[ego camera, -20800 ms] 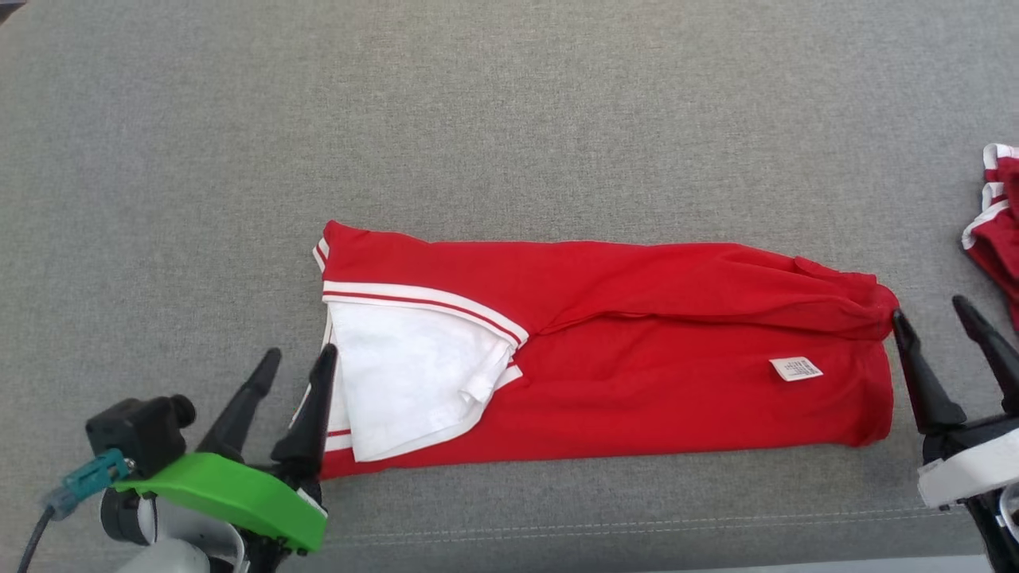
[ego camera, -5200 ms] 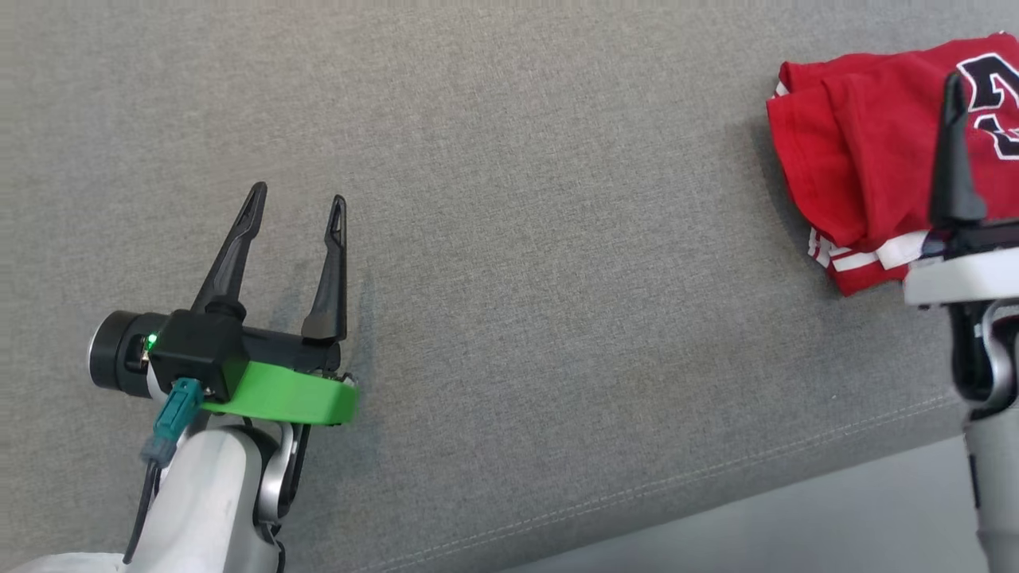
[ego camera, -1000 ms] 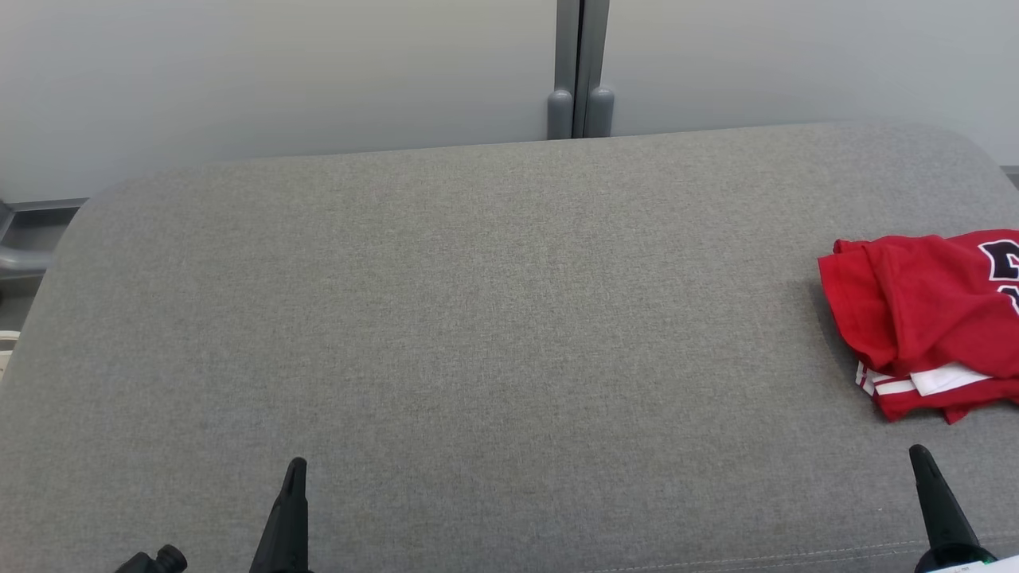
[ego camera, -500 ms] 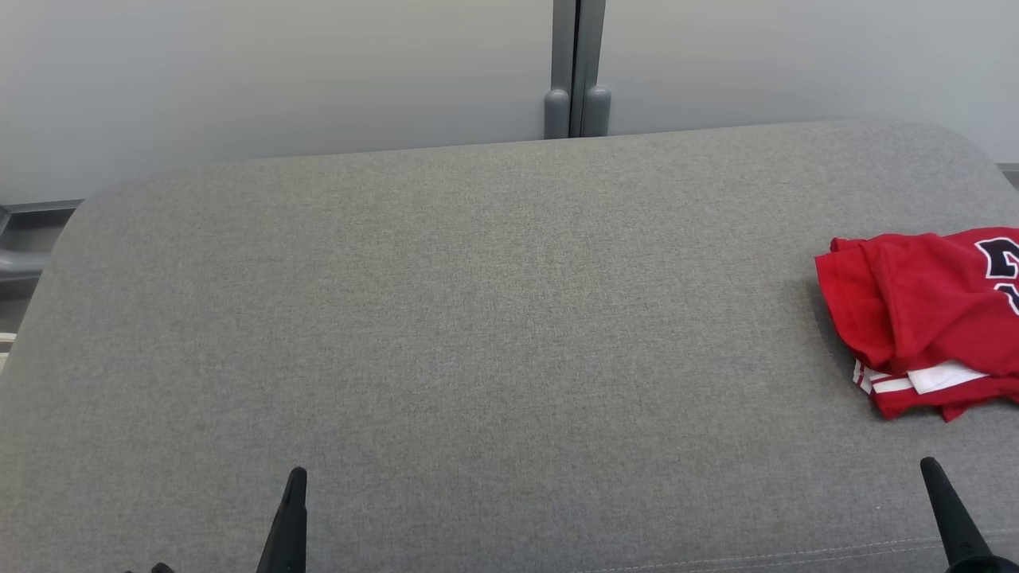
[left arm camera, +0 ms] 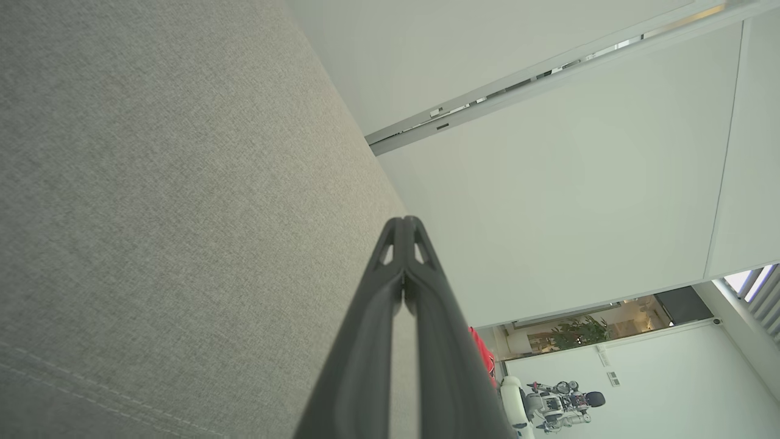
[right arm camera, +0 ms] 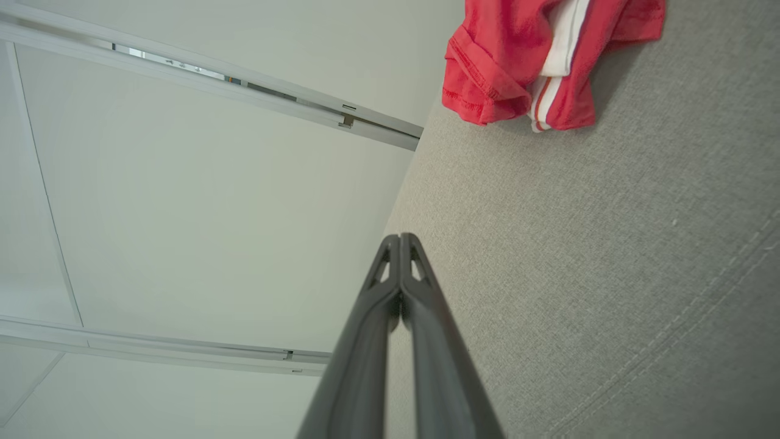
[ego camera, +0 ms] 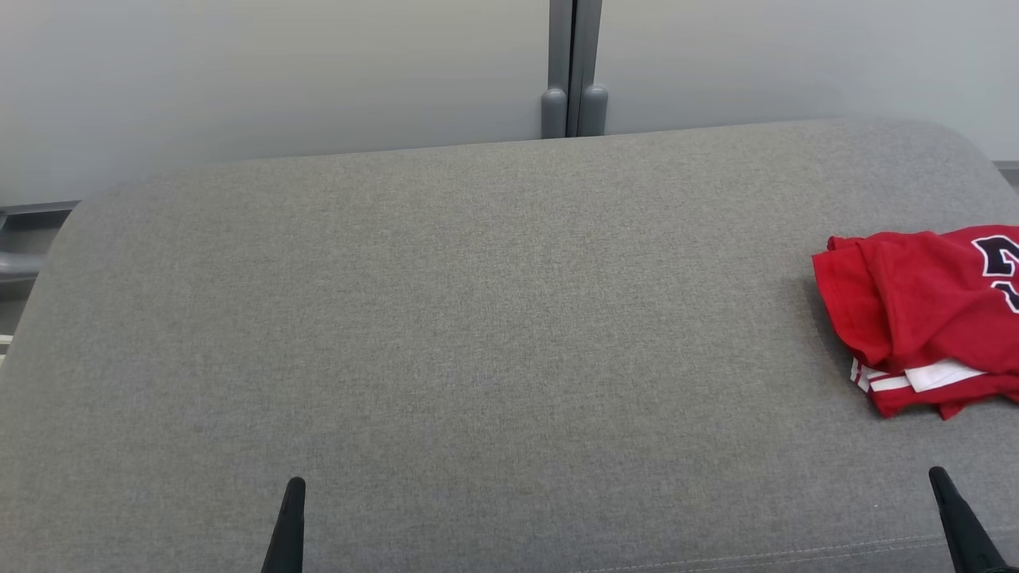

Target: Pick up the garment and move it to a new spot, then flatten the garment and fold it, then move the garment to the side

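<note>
Head view: garment (ego camera: 923, 318) lies far right on grey cushion (ego camera: 478, 318).

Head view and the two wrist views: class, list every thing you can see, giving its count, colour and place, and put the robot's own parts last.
garment: 1 folded bundle, red with white stripes and dark lettering, at the cushion's right end, partly cut off by the frame
cushion: 1, grey fabric, stitched seam along its near edge, beneath the garment
wall panels: 2, pale grey, behind the cushion
post: 1, grey, between the panels
plant: 1, green, far background of the left wrist view
machine: 1, white and dark, far background, too small to identify
left gripper: 1, dark, fingers closed together, near left of the cushion
right gripper: 1, dark, fingers closed together, near right, apart from the garment
</note>
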